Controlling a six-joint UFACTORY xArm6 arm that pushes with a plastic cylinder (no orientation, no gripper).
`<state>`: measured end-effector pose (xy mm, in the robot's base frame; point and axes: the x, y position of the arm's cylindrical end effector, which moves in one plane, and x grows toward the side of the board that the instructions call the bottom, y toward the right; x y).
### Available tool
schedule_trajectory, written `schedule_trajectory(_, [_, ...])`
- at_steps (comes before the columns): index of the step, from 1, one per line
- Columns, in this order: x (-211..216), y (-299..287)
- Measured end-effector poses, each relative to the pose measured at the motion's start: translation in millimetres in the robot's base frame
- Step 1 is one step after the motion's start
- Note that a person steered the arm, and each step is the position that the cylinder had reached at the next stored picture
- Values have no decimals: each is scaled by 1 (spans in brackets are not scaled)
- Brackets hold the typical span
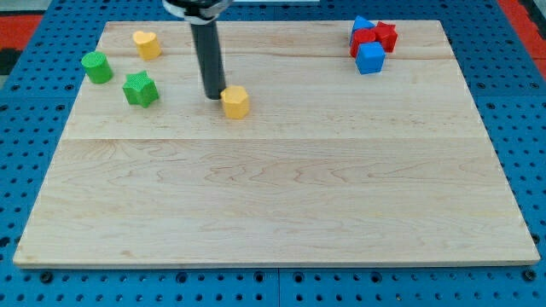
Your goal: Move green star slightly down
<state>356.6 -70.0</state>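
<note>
The green star (140, 89) lies flat near the wooden board's (273, 205) upper-left corner; no long axis can be made out, and its heading is unclear. The green cylinder (96, 66) sits at its ten o'clock, the yellow heart (147, 43) at twelve. My tip (213, 96), with no jaws, rests at the star's three o'clock, just beside the yellow hexagonal block (235, 101).

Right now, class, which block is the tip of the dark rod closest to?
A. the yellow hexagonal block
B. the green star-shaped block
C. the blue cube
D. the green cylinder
A: my tip sits right beside the yellow hexagonal block, on its left in the view, while the green star-shaped block lies well off toward the view's left.
</note>
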Motion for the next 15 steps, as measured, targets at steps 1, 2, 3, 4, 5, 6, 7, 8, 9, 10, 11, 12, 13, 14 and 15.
schedule_trajectory(1, [20, 43])
schedule_trajectory(2, [57, 78])
schedule_trajectory(3, [70, 91])
schedule_trajectory(4, [32, 62])
schedule_trajectory(5, [-21, 11])
schedule_trajectory(6, [-81, -57])
schedule_trajectory(7, [-70, -96])
schedule_trajectory(8, [-38, -125])
schedule_trajectory(9, [-31, -165])
schedule_trajectory(10, [4, -157])
schedule_trajectory(11, [16, -105])
schedule_trajectory(12, [10, -58])
schedule_trajectory(13, [10, -44])
schedule_trajectory(14, [41, -32])
schedule_trajectory(15, [73, -17])
